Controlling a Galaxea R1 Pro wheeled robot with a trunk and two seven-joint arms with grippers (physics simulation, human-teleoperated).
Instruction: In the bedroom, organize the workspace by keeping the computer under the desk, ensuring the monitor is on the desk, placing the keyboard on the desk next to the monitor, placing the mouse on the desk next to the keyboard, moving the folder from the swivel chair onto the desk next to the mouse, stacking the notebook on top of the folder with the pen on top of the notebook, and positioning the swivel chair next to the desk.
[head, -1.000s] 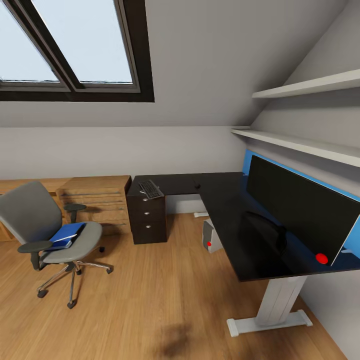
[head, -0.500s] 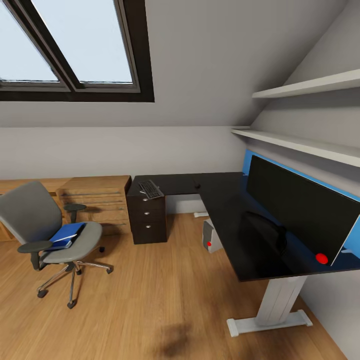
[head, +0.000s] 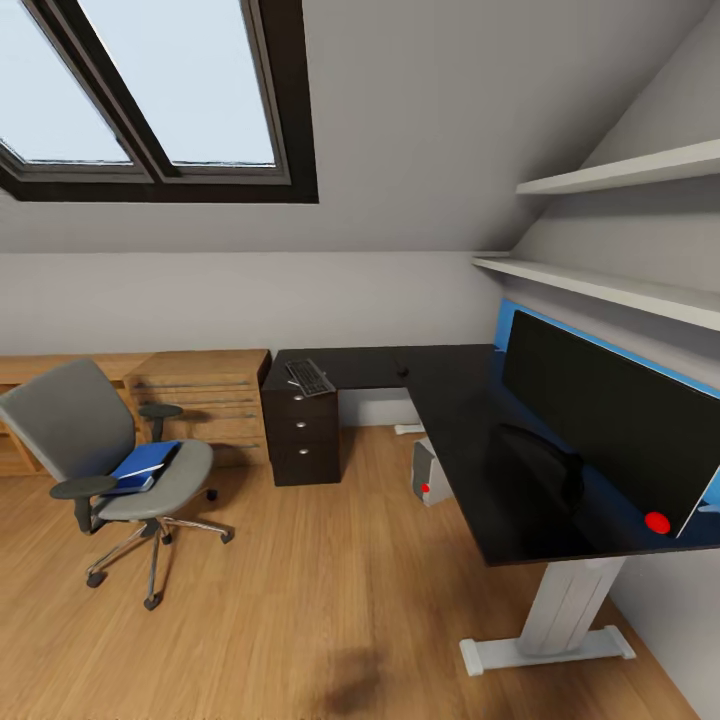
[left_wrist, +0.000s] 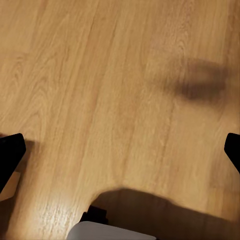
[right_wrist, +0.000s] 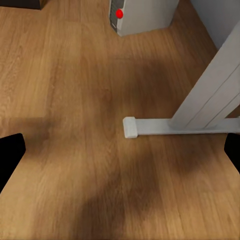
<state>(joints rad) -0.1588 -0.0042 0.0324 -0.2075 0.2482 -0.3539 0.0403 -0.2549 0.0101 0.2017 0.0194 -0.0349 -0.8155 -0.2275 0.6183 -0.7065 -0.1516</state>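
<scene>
Head view: going left to right, the swivel chair (head: 110, 460) is standing at lower left, well apart from the desk (head: 460, 420), carrying the blue folder (head: 140, 465); the keyboard (head: 309, 377) is lying far from the monitor (head: 610, 420); the computer (head: 428, 472) is sitting under the desk; most steps are remaining. Both wrist views are showing spread, empty fingertips over bare floor (left_wrist: 100, 100), nowhere near these things.

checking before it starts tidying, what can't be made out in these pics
- Pen: too small to find, head view.
- Notebook: not separable from the folder on the swivel chair.
- Mouse: a dark speck on the desk, unsure.
- Computer: partly hidden under the desk.
- Monitor: cut by the right edge.
</scene>
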